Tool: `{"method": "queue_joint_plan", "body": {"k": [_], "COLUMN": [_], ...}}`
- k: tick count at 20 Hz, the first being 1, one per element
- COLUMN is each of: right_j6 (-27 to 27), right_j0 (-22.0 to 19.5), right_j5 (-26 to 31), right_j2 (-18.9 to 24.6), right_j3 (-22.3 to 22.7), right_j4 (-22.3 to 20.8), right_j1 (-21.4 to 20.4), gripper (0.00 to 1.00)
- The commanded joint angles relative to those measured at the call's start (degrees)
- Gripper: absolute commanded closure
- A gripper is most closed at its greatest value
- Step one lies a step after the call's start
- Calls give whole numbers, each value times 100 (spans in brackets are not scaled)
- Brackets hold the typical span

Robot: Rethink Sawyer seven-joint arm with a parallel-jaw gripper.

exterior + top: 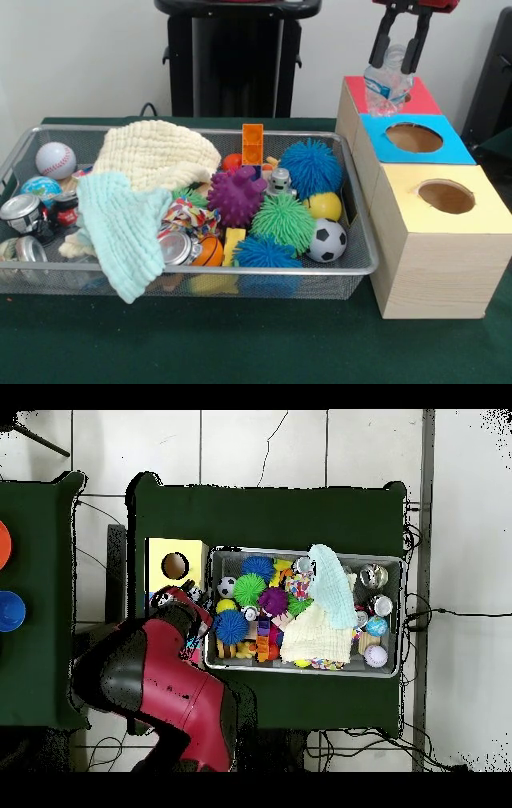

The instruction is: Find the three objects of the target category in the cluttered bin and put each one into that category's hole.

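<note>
Hand [398,58] grasping the clear plastic bottle [386,78]: we should centre it over the blue-topped hole before releasing.

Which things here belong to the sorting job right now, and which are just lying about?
In the job: the gripper, shut on a clear plastic bottle above the blue-topped box; the bin.

Lying about: cream cloth, mint cloth, purple spiky ball, soccer ball and baseball, all in the bin; red-topped box; yellow-topped box.
</note>
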Motion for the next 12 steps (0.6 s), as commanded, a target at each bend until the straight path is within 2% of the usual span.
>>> {"method": "queue_joint_plan", "body": {"k": [1,8,12], "right_j6": [1612,1874,1979], "right_j0": [-123,167,309], "right_j5": [-158,135,239], "right_j2": [285,-135,-280], "right_j3": [-422,-910,-1038], "right_j4": [381,646,795], "right_j1": [331,842,1055], "gripper": [100,100,100]}}
